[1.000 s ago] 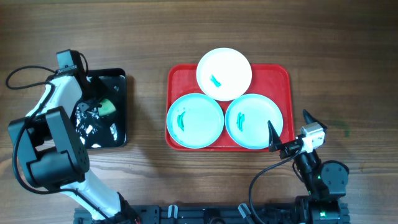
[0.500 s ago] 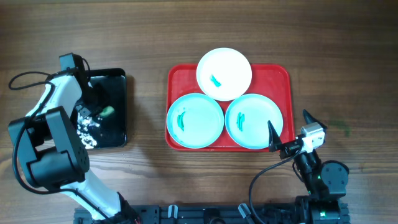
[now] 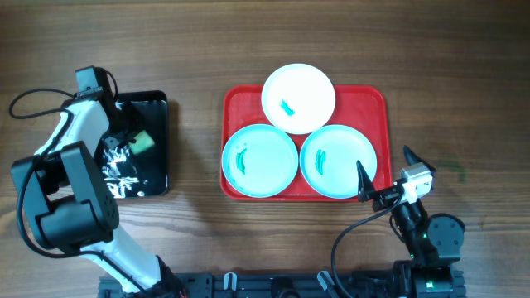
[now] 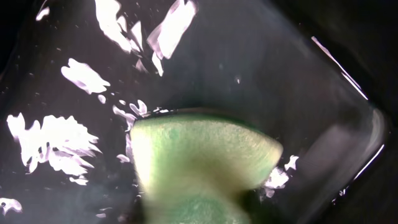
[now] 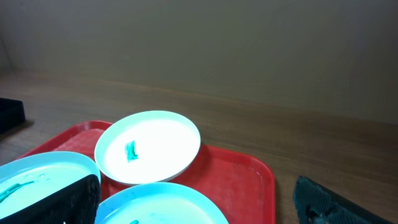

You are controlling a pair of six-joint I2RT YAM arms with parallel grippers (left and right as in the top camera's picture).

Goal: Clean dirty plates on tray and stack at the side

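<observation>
The red tray (image 3: pixel 377 108) holds three dirty plates. The white plate (image 3: pixel 308 89) is at the back, with two pale blue plates (image 3: pixel 269 170) (image 3: pixel 344 170) in front, and each has a green smear. In the right wrist view the white plate (image 5: pixel 161 146) lies on the red tray (image 5: pixel 242 177). My right gripper (image 3: pixel 386 168) is open and empty at the tray's front right corner, beside the right blue plate. My left gripper (image 3: pixel 124 136) is over the black tray, shut on the green sponge (image 3: pixel 144 141). In the left wrist view the sponge (image 4: pixel 205 152) hides the fingers.
The black tray (image 3: pixel 159 184) at the left holds shiny water or foam (image 4: pixel 56 137). A cable (image 3: pixel 33 103) loops at the far left. Bare wood table lies to the right of the red tray (image 3: pixel 464 99).
The left gripper has moved the sponge a little in the black tray and is still about where it was. The right arm and the plates have not moved.
</observation>
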